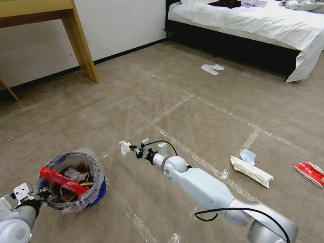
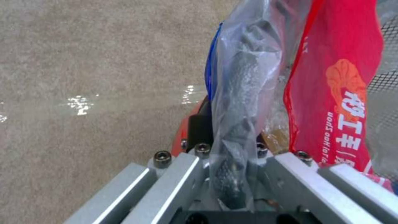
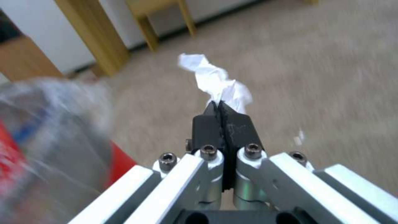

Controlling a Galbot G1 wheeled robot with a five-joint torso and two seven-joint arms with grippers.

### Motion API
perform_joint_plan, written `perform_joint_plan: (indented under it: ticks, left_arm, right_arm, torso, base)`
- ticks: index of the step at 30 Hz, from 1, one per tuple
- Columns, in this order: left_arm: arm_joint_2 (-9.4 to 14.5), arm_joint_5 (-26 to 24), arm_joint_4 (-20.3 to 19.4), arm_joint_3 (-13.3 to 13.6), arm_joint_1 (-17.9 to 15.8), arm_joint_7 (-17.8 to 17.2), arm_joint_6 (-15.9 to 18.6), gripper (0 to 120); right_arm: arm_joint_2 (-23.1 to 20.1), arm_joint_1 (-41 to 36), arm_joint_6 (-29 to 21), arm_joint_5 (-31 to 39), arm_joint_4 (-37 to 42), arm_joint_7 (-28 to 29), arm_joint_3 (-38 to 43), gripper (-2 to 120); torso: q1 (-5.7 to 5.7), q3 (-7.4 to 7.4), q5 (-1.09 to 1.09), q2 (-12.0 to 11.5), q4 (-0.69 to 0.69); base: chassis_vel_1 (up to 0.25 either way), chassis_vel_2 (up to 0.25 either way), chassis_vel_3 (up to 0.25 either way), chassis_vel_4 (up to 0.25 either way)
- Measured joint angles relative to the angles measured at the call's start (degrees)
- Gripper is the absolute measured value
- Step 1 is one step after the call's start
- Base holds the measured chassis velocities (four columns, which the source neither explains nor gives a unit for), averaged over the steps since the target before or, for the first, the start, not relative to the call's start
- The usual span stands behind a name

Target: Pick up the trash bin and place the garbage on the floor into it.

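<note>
My right gripper (image 3: 220, 107), jaws pinched on a white tissue (image 3: 215, 81), hangs just beside the trash bin (image 1: 72, 180). My left gripper (image 2: 226, 137) clamps the bin's bagged rim. Beige carpet (image 1: 202, 111) all round; a white packet (image 1: 251, 171), blue mask (image 1: 248, 156), red-white packet (image 1: 310, 172) lie apart. Bed (image 1: 256, 23) beyond.

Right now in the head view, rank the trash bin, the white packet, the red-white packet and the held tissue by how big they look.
1. Trash bin
2. White packet
3. Red-white packet, cut by the edge, so unsure against the white packet
4. Tissue in the right claw
</note>
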Motion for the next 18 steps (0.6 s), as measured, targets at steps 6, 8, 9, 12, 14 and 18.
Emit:
perform_joint_plan:
  ticks: [6,8,9,12,14,18]
  left_arm:
    - [0.40,-0.06,0.18,-0.05,-0.01,0.04,0.01,0]
    - [0.45,-0.43,0.31,-0.41,-0.24,0.10,0.01,0]
    - [0.33,-0.65,0.19,-0.57,-0.29,0.11,0.01,0]
    - [0.18,-1.02,-0.29,-0.80,-0.34,0.11,0.01,0]
    - [0.13,-1.15,-0.47,-0.94,-0.48,0.11,0.01,0]
    - [0.04,-1.50,-0.53,-1.07,-0.66,0.03,0.01,0]
  right_arm:
    - [-2.16,0.53,0.48,1.25,5.97,0.08,0.36,0]
    - [-4.29,2.52,0.38,3.69,11.66,-0.42,-0.18,0]
    - [-4.94,3.68,0.30,4.82,13.57,-0.55,-1.14,0]
    - [-5.92,6.24,-0.59,7.61,17.75,-0.37,-3.39,0]
    - [-6.23,8.41,-1.34,9.15,20.21,0.13,-5.30,0]
    - [-6.25,12.13,-2.54,11.48,22.68,1.12,-8.87,0]
  torso:
    - [0.00,0.00,0.00,0.00,0.00]
    - [0.00,0.00,0.00,0.00,-0.01]
    - [-0.01,0.00,0.00,0.00,0.00]
    - [0.00,0.00,0.00,0.00,0.00]
    - [0.00,0.00,0.00,0.00,0.00]
    - [0.00,0.00,-0.01,0.00,0.00]
  base:
    - [0.000,0.000,0.000,0.000]
    - [0.000,0.000,0.000,0.000]
    - [0.000,0.000,0.000,0.000]
    - [0.000,0.000,0.000,0.000]
    - [0.000,0.000,0.000,0.000]
    - [0.000,0.000,0.000,0.000]
